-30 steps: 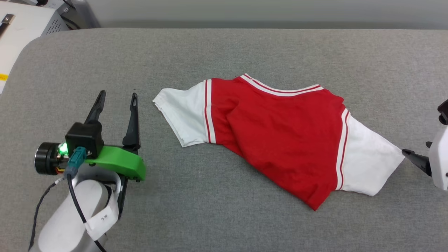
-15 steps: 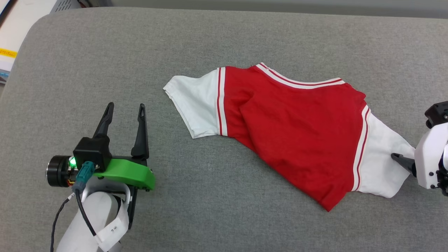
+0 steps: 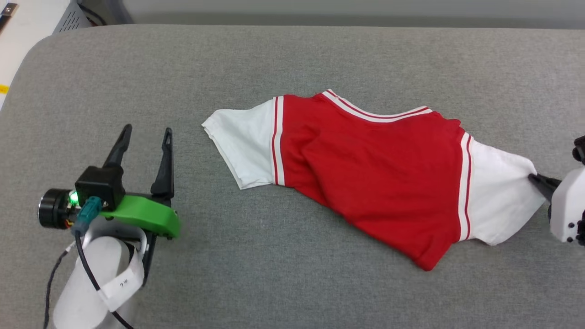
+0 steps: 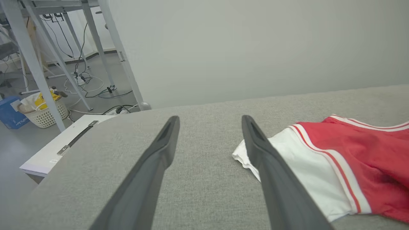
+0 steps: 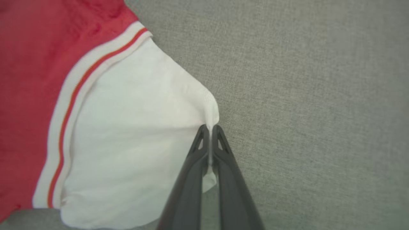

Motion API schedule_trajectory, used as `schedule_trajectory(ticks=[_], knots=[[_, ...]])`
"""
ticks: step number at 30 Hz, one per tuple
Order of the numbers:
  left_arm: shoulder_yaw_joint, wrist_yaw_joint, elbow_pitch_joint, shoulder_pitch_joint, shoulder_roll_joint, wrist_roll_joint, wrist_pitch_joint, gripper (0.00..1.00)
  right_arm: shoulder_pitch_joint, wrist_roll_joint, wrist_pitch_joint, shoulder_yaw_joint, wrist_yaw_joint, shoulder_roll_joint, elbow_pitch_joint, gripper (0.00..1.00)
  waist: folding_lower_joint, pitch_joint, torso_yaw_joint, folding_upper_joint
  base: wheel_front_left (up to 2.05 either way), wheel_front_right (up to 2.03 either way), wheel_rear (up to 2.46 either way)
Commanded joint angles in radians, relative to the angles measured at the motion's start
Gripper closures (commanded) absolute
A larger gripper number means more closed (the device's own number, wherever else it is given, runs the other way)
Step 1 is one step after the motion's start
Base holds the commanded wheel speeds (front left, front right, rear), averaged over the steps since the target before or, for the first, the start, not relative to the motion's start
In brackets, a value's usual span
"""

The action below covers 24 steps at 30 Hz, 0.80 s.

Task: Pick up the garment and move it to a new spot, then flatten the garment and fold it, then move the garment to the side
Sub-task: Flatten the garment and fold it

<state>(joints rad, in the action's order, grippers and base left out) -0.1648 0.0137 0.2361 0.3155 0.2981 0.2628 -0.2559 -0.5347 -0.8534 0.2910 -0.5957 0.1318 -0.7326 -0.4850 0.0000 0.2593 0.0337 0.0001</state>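
The garment (image 3: 379, 173), a red T-shirt with white sleeves and striped trim, lies crumpled across the grey table (image 3: 292, 59). My right gripper (image 3: 534, 178) is shut on the hem of its right white sleeve (image 3: 498, 192), at the table's right side. The right wrist view shows the two fingers pressed together at the gripper (image 5: 210, 129), with white cloth of the garment (image 5: 134, 134) pinched between them. My left gripper (image 3: 146, 135) stands open over bare table, left of the left sleeve (image 3: 240, 146). In the left wrist view that gripper (image 4: 209, 121) frames bare table, the garment (image 4: 351, 159) to its right.
White furniture (image 3: 23, 27) stands beyond the table's far left corner. The left wrist view shows metal table legs (image 4: 32, 64), cables and a basket (image 4: 41, 111) on the floor off that corner. A pale wall (image 4: 255, 48) runs behind the table.
My right gripper has gone from open to shut on the right sleeve's hem, which is now pulled taut toward it. The head camera has shifted; the left gripper stays open.
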Motion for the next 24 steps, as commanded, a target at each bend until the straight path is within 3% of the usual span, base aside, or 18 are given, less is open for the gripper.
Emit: schedule_trajectory(ticks=[1,7,14,18,24], knots=[[0.003,-0.019,0.013,0.050,0.019,-0.014,-0.006,0.00,-0.021,-0.011,-0.023,0.009,-0.001,-0.019,0.012,1.00,0.0000,-0.010,-0.015,-0.0001,0.00,0.00,0.00],[-0.020,-0.097,0.096,0.222,0.084,-0.017,0.031,0.00,-0.038,-0.013,-0.073,0.037,-0.001,-0.065,0.062,1.00,0.0000,0.000,-0.045,-0.0001,0.00,0.00,0.00],[-0.142,-0.142,0.156,0.446,0.148,0.021,0.209,0.00,-0.042,-0.003,-0.077,0.052,-0.001,-0.072,0.107,1.00,0.0000,0.038,-0.068,-0.0001,0.00,0.00,0.00],[-0.261,-0.144,0.169,0.561,0.180,0.137,0.349,0.00,-0.041,0.012,-0.076,0.065,-0.001,-0.062,0.128,1.00,0.0000,0.061,-0.077,-0.0001,0.00,0.00,0.00],[-0.432,-0.144,0.225,0.687,0.253,0.381,0.648,0.00,-0.044,0.030,-0.069,0.077,-0.001,-0.048,0.155,1.00,0.0000,0.090,-0.092,-0.0001,0.00,0.00,0.00]])
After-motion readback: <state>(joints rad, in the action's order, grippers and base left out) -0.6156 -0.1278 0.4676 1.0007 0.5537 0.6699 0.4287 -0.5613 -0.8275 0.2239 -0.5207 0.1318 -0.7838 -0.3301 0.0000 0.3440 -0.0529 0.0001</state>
